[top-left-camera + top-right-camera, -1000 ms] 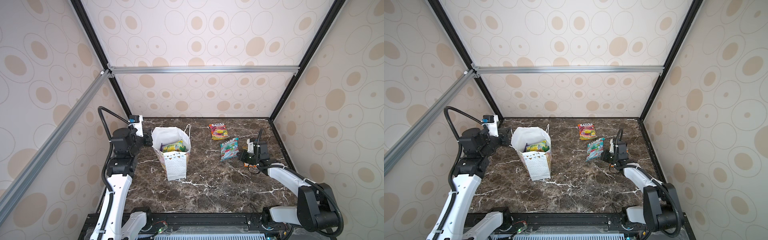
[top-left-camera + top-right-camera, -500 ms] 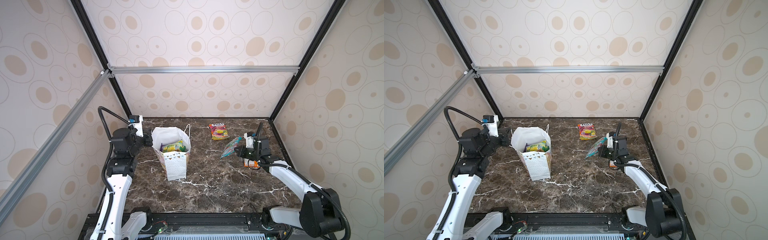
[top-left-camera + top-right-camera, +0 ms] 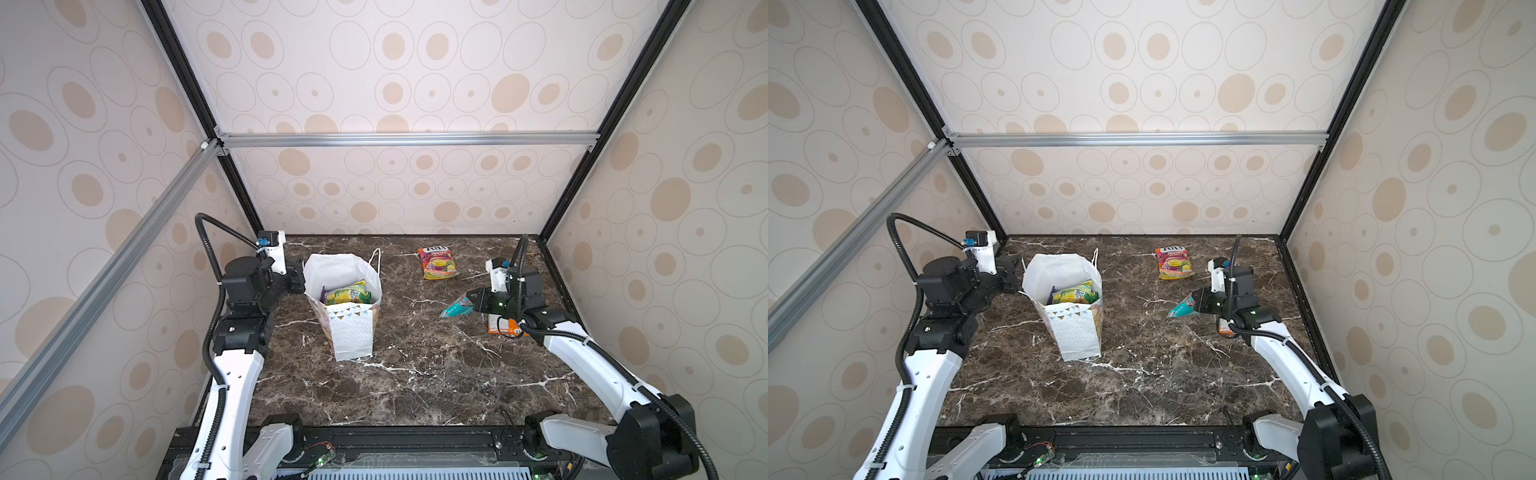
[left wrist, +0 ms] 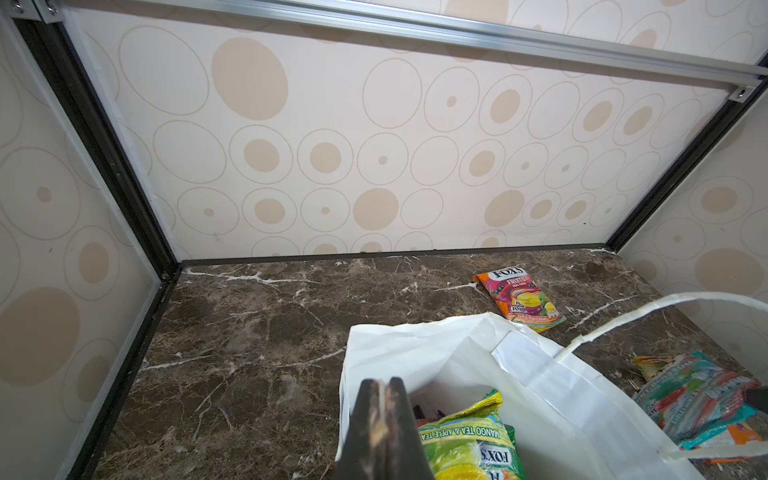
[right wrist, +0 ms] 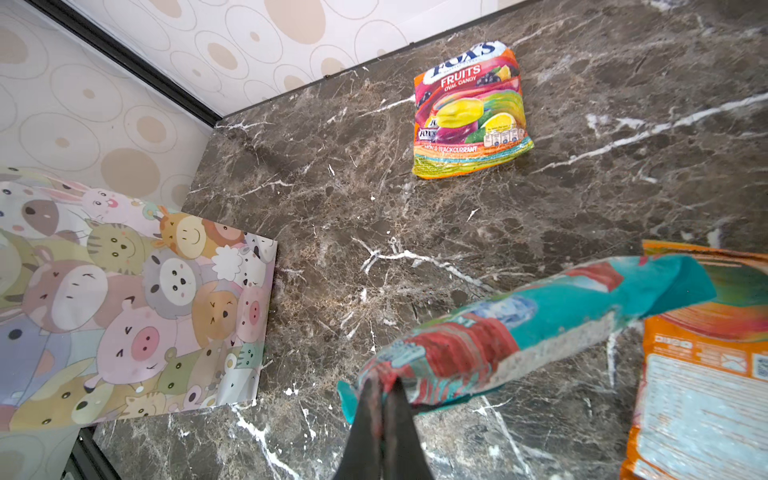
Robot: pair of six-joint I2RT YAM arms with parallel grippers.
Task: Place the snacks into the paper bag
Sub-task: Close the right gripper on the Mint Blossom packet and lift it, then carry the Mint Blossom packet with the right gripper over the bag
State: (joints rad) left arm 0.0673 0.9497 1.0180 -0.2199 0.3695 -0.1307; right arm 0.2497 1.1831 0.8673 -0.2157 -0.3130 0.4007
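The dark brown marble-patterned bench (image 3: 415, 374) fills the enclosure floor. Nearest on it, left of the middle, stands the tall white dotted paper bag (image 3: 351, 332) with bunting print and cord handles, upright and open at the top. To the right, a flat orange foil pouch (image 3: 500, 328) lies on the bench, partly under the right arm. Just beside it, the right end effector (image 3: 471, 302) has its fingers pressed together on one edge of a teal and red candy pouch (image 3: 456, 309). This pouch hangs tilted, lifted off the bench and well apart from the bag. At the bag's left rim, the left end effector (image 4: 380, 386) is pinched on the paper, and the rim is drawn to a point toward it. Inside the bag, a yellow-green "FOX'S" pouch (image 3: 347, 295) rests near the top. Farthest back, an orange-pink "FOX'S Fruits" pouch (image 3: 438, 262) lies flat near the rear wall, apart from both arms.
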